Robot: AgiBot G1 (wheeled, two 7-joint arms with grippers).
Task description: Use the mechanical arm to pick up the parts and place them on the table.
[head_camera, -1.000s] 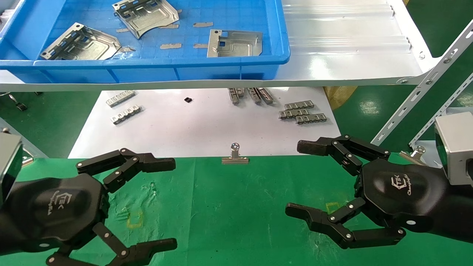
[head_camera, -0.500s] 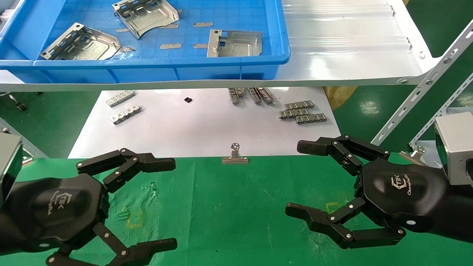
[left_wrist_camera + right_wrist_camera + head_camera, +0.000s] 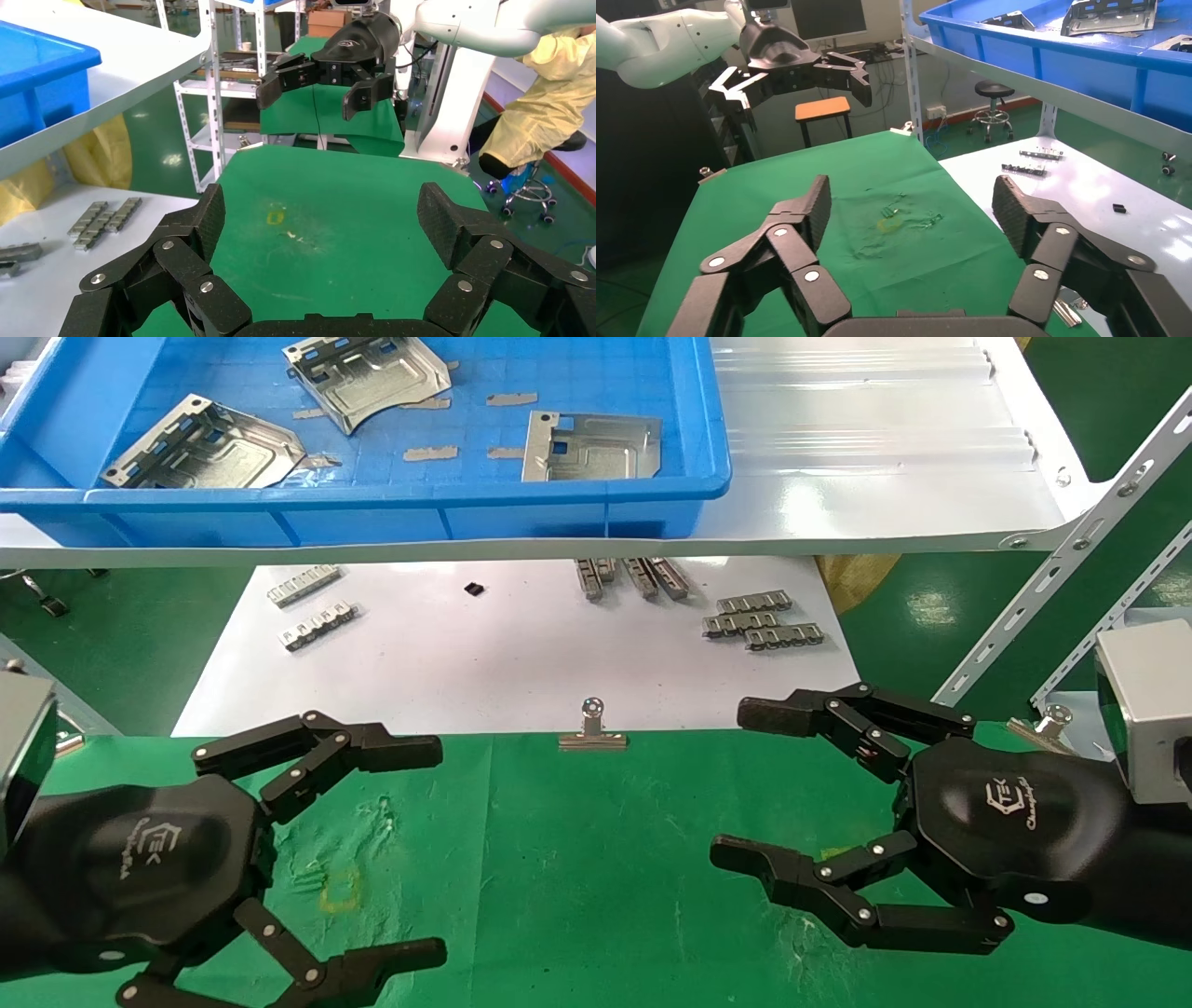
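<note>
Three silvery sheet-metal parts lie in a blue bin (image 3: 372, 495) on the raised shelf: one at the left (image 3: 205, 447), one at the back (image 3: 368, 379), one at the right (image 3: 593, 447). All three of them show in the right wrist view (image 3: 1112, 15). My left gripper (image 3: 426, 850) is open and empty, high over the left of the green table (image 3: 596, 859). My right gripper (image 3: 740, 782) is closing and empty over the table's right side. Each wrist view shows its own gripper, left (image 3: 325, 217) and right (image 3: 912, 207), with wide-apart pads and only green cloth between them.
A white sheet (image 3: 484, 672) beyond the table holds small grey slotted strips (image 3: 764, 621). A silver binder clip (image 3: 592, 733) sits on the table's far edge. The glossy white shelf (image 3: 885, 458) overhangs the sheet. A perforated rack strut (image 3: 1071, 551) slants at the right. A yellow square outline (image 3: 340, 889) marks the cloth.
My right gripper has started to close. My left gripper has not moved.
</note>
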